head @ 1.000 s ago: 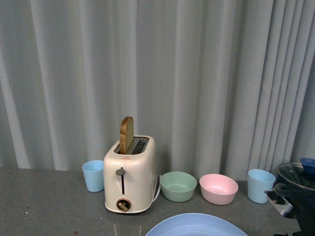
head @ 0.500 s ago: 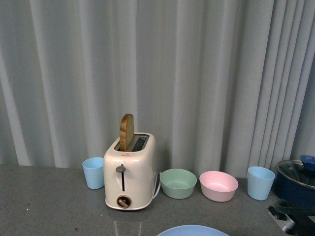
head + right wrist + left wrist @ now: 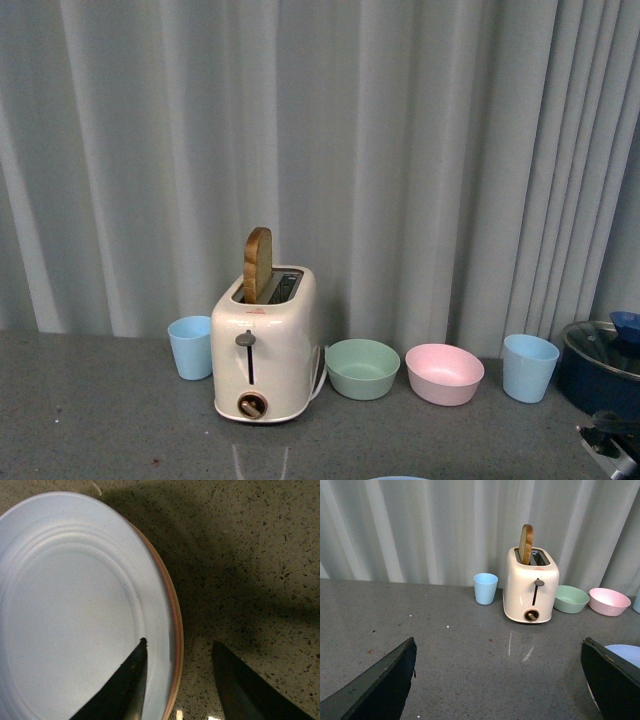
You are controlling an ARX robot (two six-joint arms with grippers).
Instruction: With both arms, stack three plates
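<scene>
Front view: the light blue plate (image 3: 400,478) shows only as a thin sliver at the lower edge of the frame. A second ago its rim filled much of the lower centre, and half a second ago it was already lower, so I read the plate as having sunk out of this camera's sight, either lowered or left behind as the view tilted up. The toaster (image 3: 263,345), the green bowl (image 3: 362,368), the pink bowl (image 3: 444,378) and the two blue cups (image 3: 189,347) keep their row in front of the curtain.

Right wrist view: the light blue plate (image 3: 75,610) lies on the speckled counter (image 3: 250,555) with a pinkish-orange rim (image 3: 175,625) showing just under its edge, so it sits on top of at least one other plate. Whether a third lies beneath I cannot tell. The right gripper (image 3: 177,665) straddles the stack's edge with its jaws spread, one finger over the blue plate's inner face and the other outside the rim above the counter. Neither finger is visibly pressing on the plate.

Left wrist view: the left gripper (image 3: 500,680) has its jaws wide apart and holds nothing; the blue plate (image 3: 625,655) peeps out just beside one finger.

Judgement: the blue plate appears to be set down on the stack and released, so this placement looks finished or nearly so.
</scene>
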